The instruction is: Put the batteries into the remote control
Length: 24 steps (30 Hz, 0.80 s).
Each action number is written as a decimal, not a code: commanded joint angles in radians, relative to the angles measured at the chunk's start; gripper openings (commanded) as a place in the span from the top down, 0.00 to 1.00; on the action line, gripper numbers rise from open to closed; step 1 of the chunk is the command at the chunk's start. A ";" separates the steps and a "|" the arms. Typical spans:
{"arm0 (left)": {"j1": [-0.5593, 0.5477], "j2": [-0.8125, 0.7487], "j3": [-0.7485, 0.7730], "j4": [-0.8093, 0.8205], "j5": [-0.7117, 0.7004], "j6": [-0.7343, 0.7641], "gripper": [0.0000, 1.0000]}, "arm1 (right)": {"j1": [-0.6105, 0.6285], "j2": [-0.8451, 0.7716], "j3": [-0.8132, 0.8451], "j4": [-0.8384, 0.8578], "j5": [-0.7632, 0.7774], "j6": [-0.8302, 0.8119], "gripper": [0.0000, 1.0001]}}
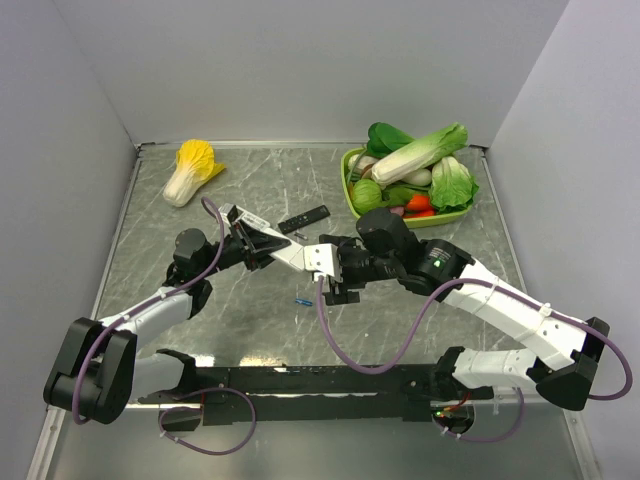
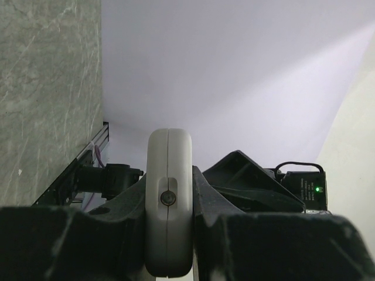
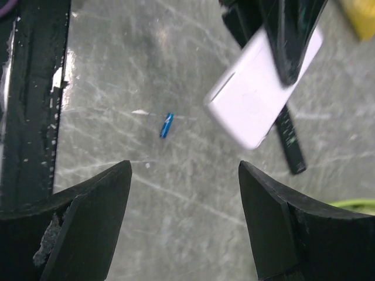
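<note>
Gripping the one light-grey remote control by its sides, the left pincer is pressed shut on it and holds it clear of the bench, near the middle. The left wrist view looks along the remote end-on, with a black finger tight against each flank. The right pincer hangs just beside the remote's free end with its two fingers spread wide and nothing between them. Two batteries can be counted: a small blue cell lying alone on the bench, below the held remote in the overhead view and apart from both pincers, and a small silver one beside the black remote. One slim black remote lies on the bench just behind the held one, and the right wrist view shows it passing under the white body. One small white rectangular piece sits near the left pincer; what it is cannot be told. At the back left rests one yellow-and-white toy cabbage. At the back right stands one green tray heaped with toy vegetables, among them a large pale-green cabbage, a leafy lettuce and something red; the pile hides their full count.
</note>
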 commanded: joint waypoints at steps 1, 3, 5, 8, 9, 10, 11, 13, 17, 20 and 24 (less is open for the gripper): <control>0.004 -0.016 0.053 0.022 0.038 0.026 0.99 | -0.030 -0.020 0.001 0.158 -0.136 -0.175 0.20; 0.002 -0.012 0.056 0.027 0.046 0.029 0.99 | -0.032 -0.003 0.018 0.161 -0.149 -0.192 0.22; 0.004 -0.007 0.059 0.031 0.049 0.027 0.99 | -0.030 -0.004 0.013 0.192 -0.165 -0.198 0.24; 0.002 -0.004 0.064 0.036 0.055 0.027 0.99 | -0.030 0.006 0.012 0.210 -0.196 -0.207 0.28; 0.004 -0.004 0.067 0.034 0.057 0.029 0.99 | -0.032 0.011 0.016 0.209 -0.198 -0.210 0.29; 0.004 -0.001 0.068 0.027 0.060 0.033 0.99 | -0.030 0.019 0.021 0.204 -0.198 -0.213 0.30; 0.002 -0.001 0.074 0.024 0.060 0.038 0.99 | -0.030 0.028 0.021 0.204 -0.199 -0.224 0.30; 0.004 0.001 0.081 0.016 0.063 0.046 0.99 | -0.032 0.032 0.018 0.210 -0.199 -0.232 0.31; 0.002 0.005 0.082 0.019 0.063 0.044 0.99 | -0.034 0.058 0.033 0.183 -0.201 -0.262 0.32; 0.002 0.007 0.082 0.021 0.063 0.043 0.99 | -0.030 0.069 0.036 0.170 -0.198 -0.278 0.32; 0.004 0.007 0.087 0.013 0.063 0.046 0.99 | -0.030 0.077 0.038 0.160 -0.195 -0.289 0.32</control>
